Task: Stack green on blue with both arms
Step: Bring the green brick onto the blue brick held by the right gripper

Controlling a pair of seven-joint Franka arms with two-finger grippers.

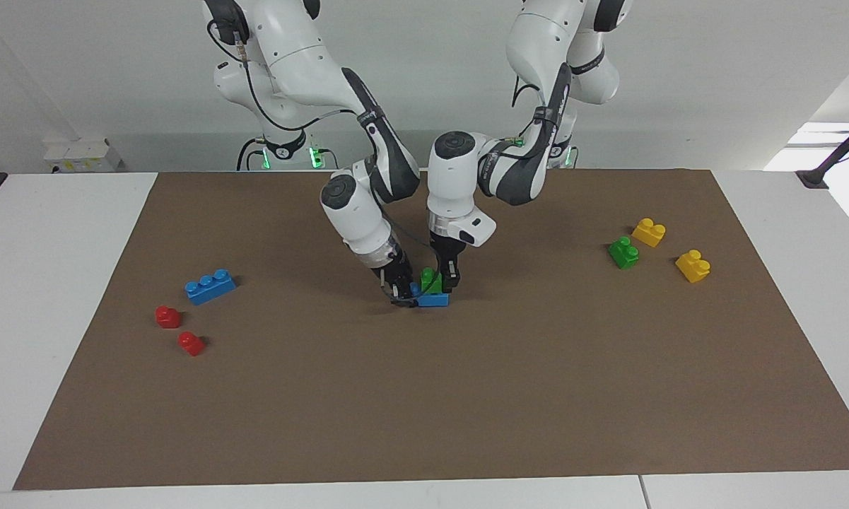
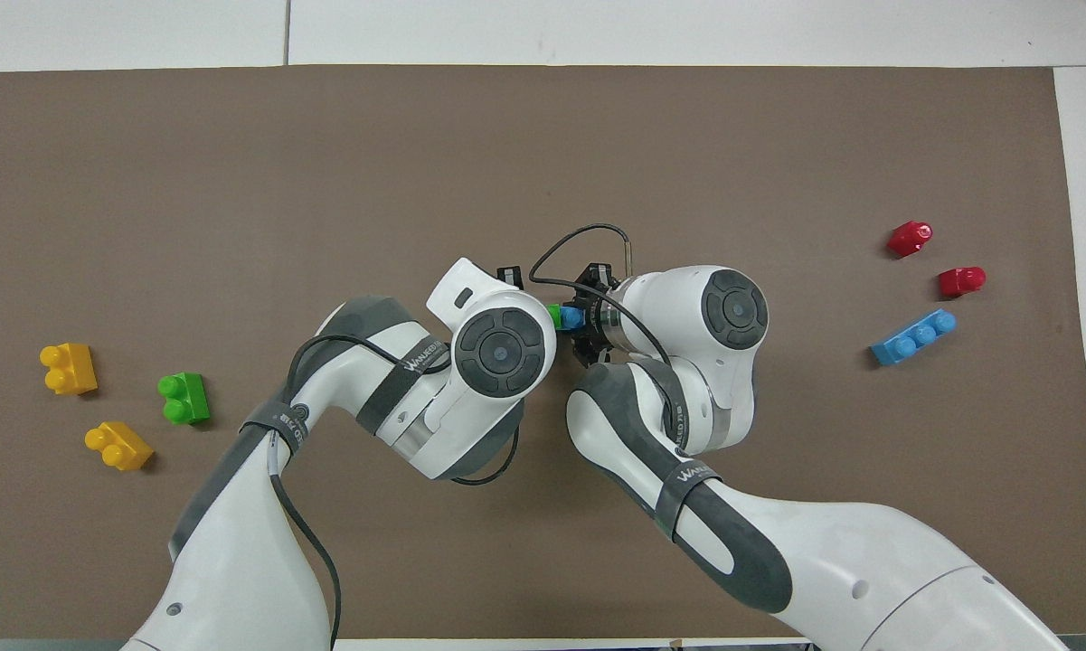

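Note:
In the middle of the brown mat a green brick sits on top of a blue brick that rests on the mat. My left gripper comes down from above and is shut on the green brick. My right gripper leans in low from the right arm's end and is shut on the end of the blue brick. From overhead the two wrists cover most of the pair; only slivers of the green brick and the blue brick show between them.
A second blue brick and two red bricks lie toward the right arm's end. A second green brick and two yellow bricks lie toward the left arm's end.

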